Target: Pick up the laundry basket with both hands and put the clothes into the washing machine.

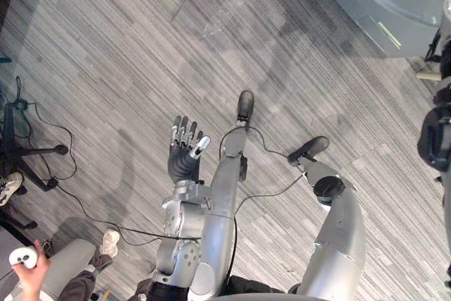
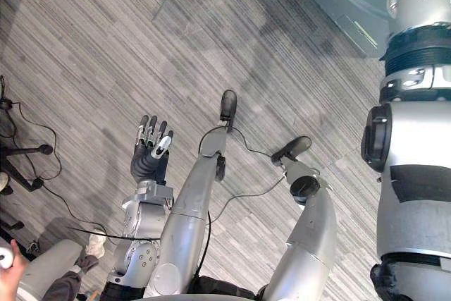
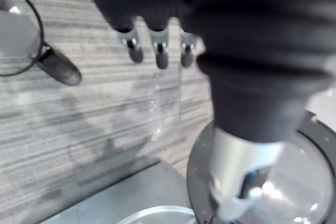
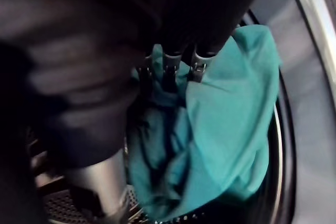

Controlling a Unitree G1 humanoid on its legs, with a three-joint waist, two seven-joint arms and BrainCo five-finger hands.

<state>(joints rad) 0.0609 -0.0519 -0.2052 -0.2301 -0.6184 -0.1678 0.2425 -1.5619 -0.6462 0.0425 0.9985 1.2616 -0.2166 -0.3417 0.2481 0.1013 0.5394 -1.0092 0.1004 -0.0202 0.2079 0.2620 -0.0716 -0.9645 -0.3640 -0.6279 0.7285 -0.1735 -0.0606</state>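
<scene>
1. Looking along the right hand (image 4: 169,61), we find the teal garment (image 4: 231,124) bunched inside the drum (image 4: 73,205) — it touches the fingertips and spreads away past them.
2. The fingers (image 4: 200,62) of that hand lie straight in a close row, tips against the cloth, with the thumb (image 4: 100,182) well apart. We judge this to be a push, not a pinch.
3. The left hand (image 1: 184,153) hovers over the floor (image 1: 106,54), its fingers (image 3: 159,52) straight and slightly spread, holding nothing. The washing machine (image 1: 394,5) stands off to the thumb side.
4. Handling: we expect the garment to be light, limp and a little clingy — neither fragile nor slippery. It will fold round whatever presses it and may drag back out on the fingertips.
5. Where to hold: we would gather a thick fold just past the fingertips, between fingers and thumb, not the thin free edge.
6. Direction: the cloth has no firm front. Its long run, as far as we can tell, goes from the fingertips on into the drum. The wider lobe lies on the side away from the thumb, near the opening's rim (image 4: 307,3).
</scene>
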